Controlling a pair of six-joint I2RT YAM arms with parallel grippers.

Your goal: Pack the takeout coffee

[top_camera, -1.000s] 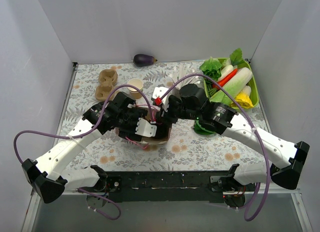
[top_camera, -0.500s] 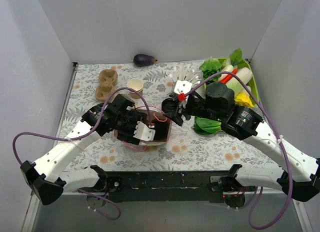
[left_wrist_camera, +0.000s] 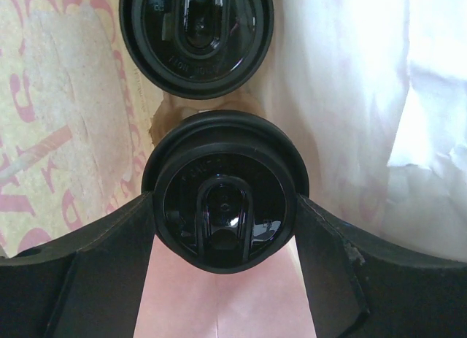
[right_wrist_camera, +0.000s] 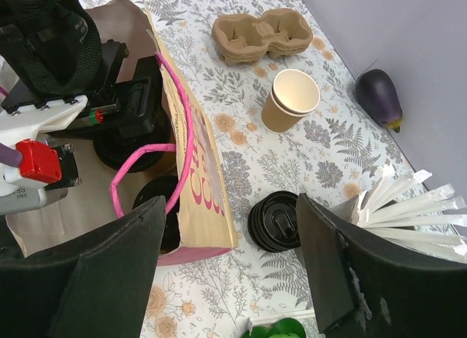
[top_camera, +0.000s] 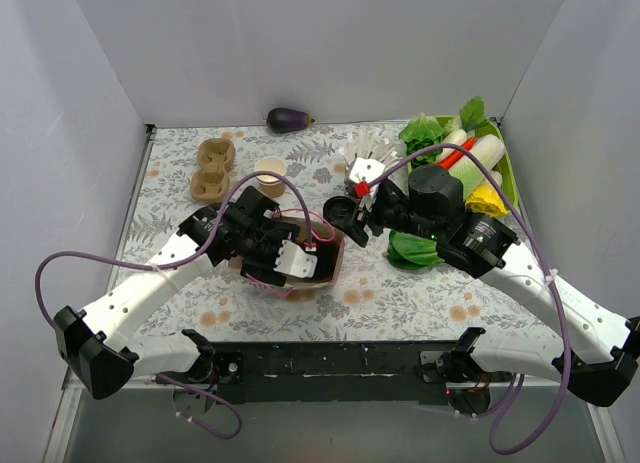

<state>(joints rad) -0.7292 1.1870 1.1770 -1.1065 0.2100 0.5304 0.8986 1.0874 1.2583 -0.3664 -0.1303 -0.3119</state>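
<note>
Inside the pink-handled kraft paper bag (right_wrist_camera: pixel 198 163), midway along the desk's near edge, the left gripper (left_wrist_camera: pixel 225 236) clamps the takeout coffee (left_wrist_camera: pixel 222 185) across its round black plastic lid. Lower it upright beside the second black-lidded cup (left_wrist_camera: pixel 195 31), then release. Only the glossy lid and raised sip slot show; the right gripper (right_wrist_camera: pixel 230 228) hangs spread wide, empty.

Bright even light, soft shadows; blown-out white glare on paper bag (left_wrist_camera: pixel 379 75) interior

floral table (top_camera: pixel 400 283) carries a cup carrier (top_camera: pixel 211 169), open paper cup (top_camera: pixel 270 173), black lid (right_wrist_camera: pixel 273 221), eggplant (top_camera: pixel 288 119), paper bag (right_wrist_camera: pixel 198 179), vegetable tray (top_camera: pixel 512 183).
</note>
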